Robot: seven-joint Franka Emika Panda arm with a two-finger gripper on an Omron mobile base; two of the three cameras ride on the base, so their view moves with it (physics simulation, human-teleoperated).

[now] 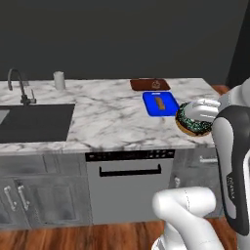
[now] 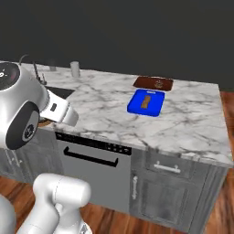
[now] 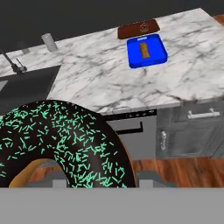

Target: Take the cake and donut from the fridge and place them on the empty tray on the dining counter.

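My gripper (image 1: 197,117) is shut on the donut (image 1: 192,123), a ring with dark frosting, green sprinkles and a tan base. It hangs in the air at the near right edge of the dining counter (image 1: 112,117). In the hand view the donut (image 3: 61,140) looms at the lower left between my finger tips (image 3: 151,178). The flat reddish-brown tray (image 1: 146,85) (image 2: 147,82) (image 3: 131,31) lies at the counter's far side. It is empty, with only a pale flat marking on it. The fridge is out of view.
A bright blue tray (image 1: 168,105) (image 2: 153,106) (image 3: 156,51) holding a brown bar lies just in front of the reddish tray. A sink (image 1: 34,122) with a faucet (image 1: 19,85) takes the counter's left end. A pale cup (image 1: 59,80) stands behind it. A dishwasher (image 1: 129,185) fronts the counter.
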